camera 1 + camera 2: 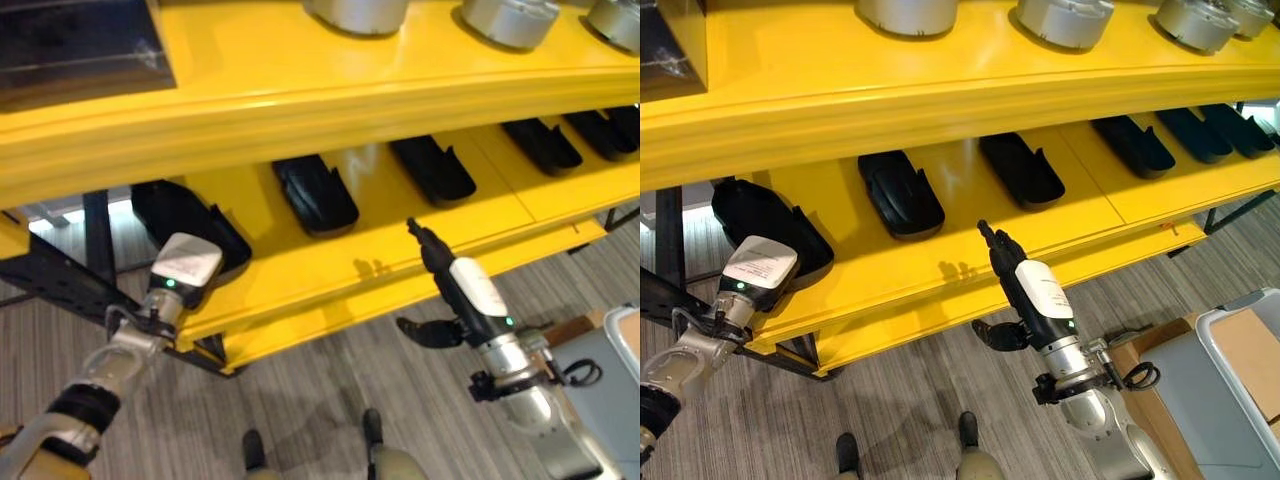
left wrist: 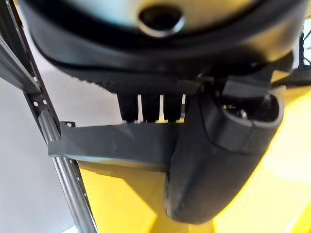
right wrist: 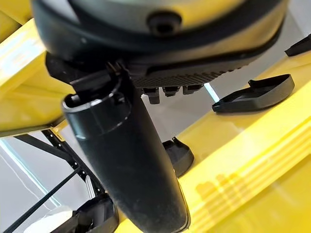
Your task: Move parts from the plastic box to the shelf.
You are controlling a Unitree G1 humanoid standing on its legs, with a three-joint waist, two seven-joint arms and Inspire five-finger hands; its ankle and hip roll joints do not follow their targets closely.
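Note:
Several black moulded parts lie in a row on the yellow shelf's [image 1: 400, 270] middle level. My left hand [image 1: 185, 268] is at the leftmost black part [image 1: 175, 215] by the shelf's end. In the left wrist view its thumb [image 2: 209, 170] lies over the part's rim [image 2: 112, 141] and the fingers reach behind it, pinching the wall. My right hand [image 1: 475, 295] hovers at the shelf's front edge, open, fingers straight and pointing at the shelf, thumb [image 3: 131, 160] held out, holding nothing. Other parts [image 1: 315, 192] [image 1: 432, 168] sit deeper on the shelf.
Round metal cylinders [image 1: 510, 20] stand on the upper shelf level. A grey plastic box [image 1: 1230, 370] with brown content sits at the lower right. A black metal frame [image 1: 60, 280] runs under the shelf's left end. Striped grey floor lies below.

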